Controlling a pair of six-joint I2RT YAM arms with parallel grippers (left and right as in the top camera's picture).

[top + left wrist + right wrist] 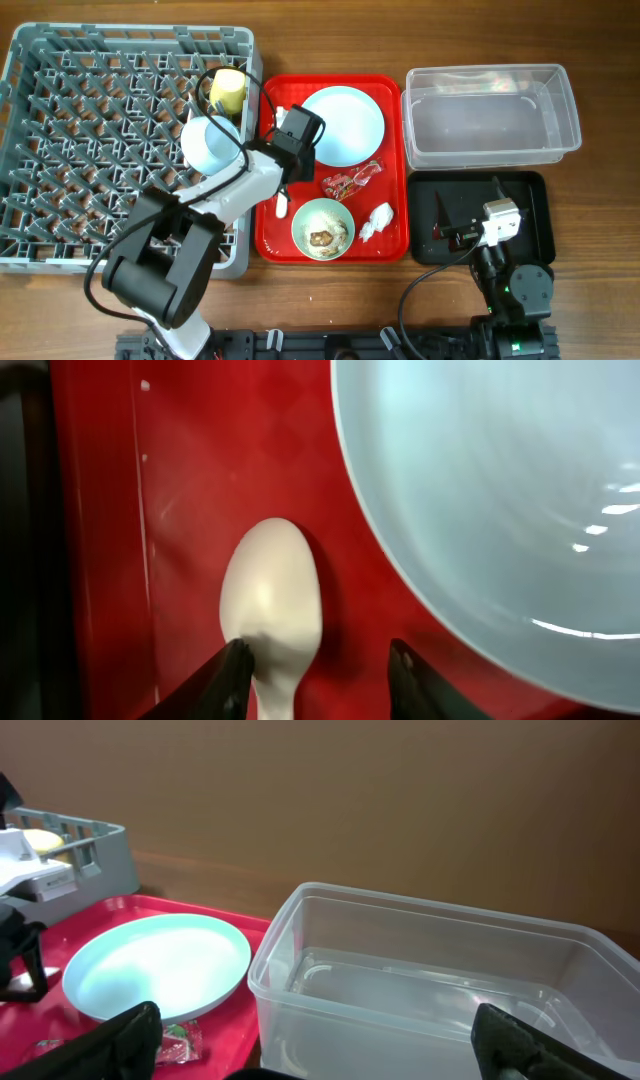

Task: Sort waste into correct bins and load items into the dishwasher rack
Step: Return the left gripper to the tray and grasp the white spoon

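My left gripper (292, 135) (318, 678) is open and low over the left side of the red tray (395, 250). Its fingers straddle the neck of the white spoon (272, 600), and the left finger touches it. The light blue plate (345, 122) (500, 490) lies just right of the spoon. The red wrapper (352, 182), pale green bowl (322, 228) with food scraps, and white tissue (377, 222) lie on the tray's front half. The yellow cup (228, 90) stands in the grey rack (60, 150). My right gripper (457, 232) (320, 1055) is open and empty over the black tray (530, 195).
The clear tub (490, 115) (430, 980) stands behind the black tray, right of the red tray. A white piece (283, 205) shows below my left arm on the tray; I cannot tell whether it is the spoon handle or the fork.
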